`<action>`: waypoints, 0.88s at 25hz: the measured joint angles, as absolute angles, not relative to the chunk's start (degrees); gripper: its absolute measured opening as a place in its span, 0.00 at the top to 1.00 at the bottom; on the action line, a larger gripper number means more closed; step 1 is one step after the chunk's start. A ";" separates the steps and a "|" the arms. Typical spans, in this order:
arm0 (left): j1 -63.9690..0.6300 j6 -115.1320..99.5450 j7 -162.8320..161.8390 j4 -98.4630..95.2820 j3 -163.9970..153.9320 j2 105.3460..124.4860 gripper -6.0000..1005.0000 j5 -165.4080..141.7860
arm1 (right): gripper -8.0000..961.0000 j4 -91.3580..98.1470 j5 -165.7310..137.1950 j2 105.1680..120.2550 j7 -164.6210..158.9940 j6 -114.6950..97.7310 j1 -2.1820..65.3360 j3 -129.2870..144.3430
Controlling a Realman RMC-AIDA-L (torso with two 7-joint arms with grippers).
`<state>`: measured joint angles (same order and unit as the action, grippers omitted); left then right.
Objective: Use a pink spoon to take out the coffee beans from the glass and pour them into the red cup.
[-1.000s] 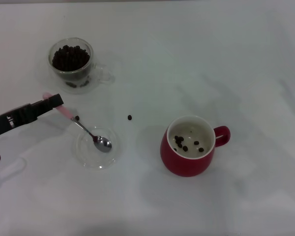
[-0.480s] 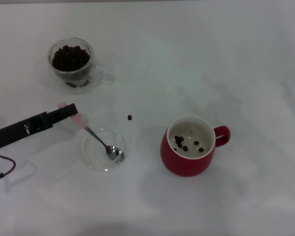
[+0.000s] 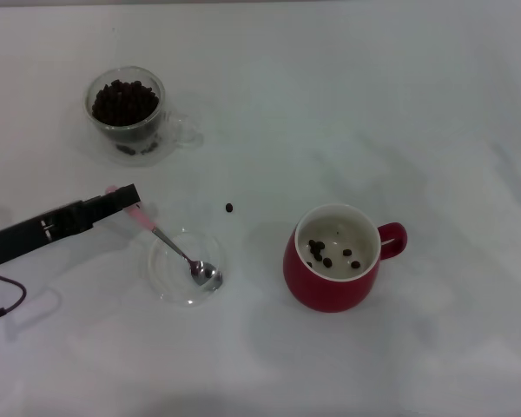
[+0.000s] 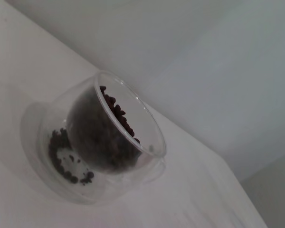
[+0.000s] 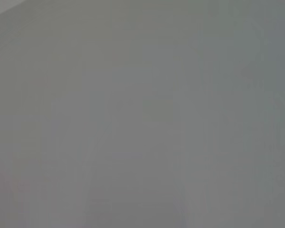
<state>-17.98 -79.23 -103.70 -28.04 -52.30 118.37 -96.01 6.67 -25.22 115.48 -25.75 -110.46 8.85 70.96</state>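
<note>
Holding the pink spoon (image 3: 169, 246) by the top of its handle, the left gripper (image 3: 126, 197) sits low over the white table (image 3: 373, 113); its jaws are around the pale-pink end. From the gripper the spoon slants away and down, its silver bowl resting inside the shallow clear dish (image 3: 161, 280), just beyond the fingertips. The spoon bowl looks empty.

The step in hand reads as setting the spoon down in the dish, or a pause between scoops; which one cannot be told. If it is a set-down, the sound approach is to let the metal bowl settle fully on the dish floor before drawing the jaws away, so the handle does not tip over the rim. If another scoop is meant, the spoon needs lifting level and carrying to the glass (image 3: 128, 115), which stands well beyond the gripper, on the far side from the dish.

The right gripper is not in view; its wrist view shows only blank grey.

Counts:
- one pink spoon
- one glass, still heaped with coffee beans (image 3: 123, 102); too many to count. The left wrist view shows the same glass (image 4: 104, 142) close up, beans (image 4: 116, 128) high against its inner wall.
- one red cup (image 3: 332, 265), well off to the gripper's right, about six beans on its white floor
- one clear dish
- one stray bean (image 3: 229, 208) on the table, between gripper and red cup
</note>
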 joint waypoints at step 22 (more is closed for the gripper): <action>-15.29 -83.06 -88.10 -35.53 -46.52 116.30 0.22 -93.74 | 0.26 7.29 -25.22 115.56 -25.28 -110.81 10.27 70.79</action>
<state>-15.29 -83.06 -88.10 -35.53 -46.52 116.30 -93.74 7.29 -25.22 115.56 -25.28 -110.81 10.27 70.79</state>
